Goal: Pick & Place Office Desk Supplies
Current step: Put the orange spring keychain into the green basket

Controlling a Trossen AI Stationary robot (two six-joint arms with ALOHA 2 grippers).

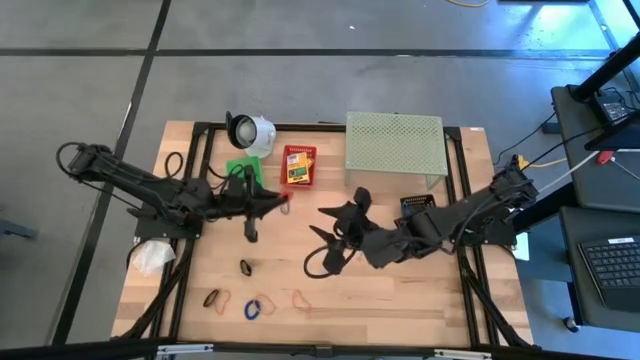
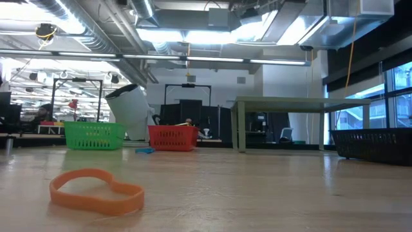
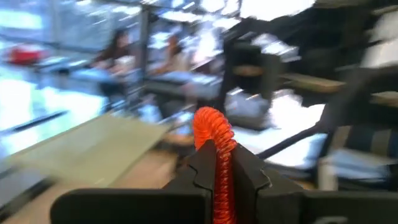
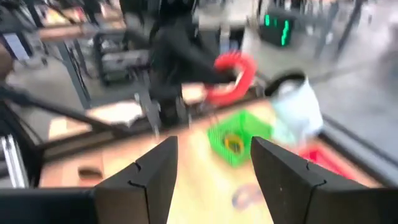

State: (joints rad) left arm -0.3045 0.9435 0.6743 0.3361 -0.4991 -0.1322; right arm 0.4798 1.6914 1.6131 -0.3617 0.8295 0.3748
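Patience pays here — the left tool (image 1: 283, 199) is clenched on a red rubber band (image 3: 214, 134), up off the counter (image 1: 420, 290) beside the red basket (image 1: 298, 166); it should centre over the green basket before releasing. The right tool (image 1: 335, 238) is moving, released, mid-counter.

I count three small mesh baskets on the table, one green plastic basket, one red plastic basket and one black plastic basket. Seven thin rubber-band loops lie flat on the wood: a black loop (image 1: 246, 266), a dark loop (image 1: 212, 298), a blue loop (image 1: 253, 309), a blue-grey loop and three orange loops (image 1: 300, 298). An eighth, red rubber band (image 3: 214, 140) shows in my left wrist view.
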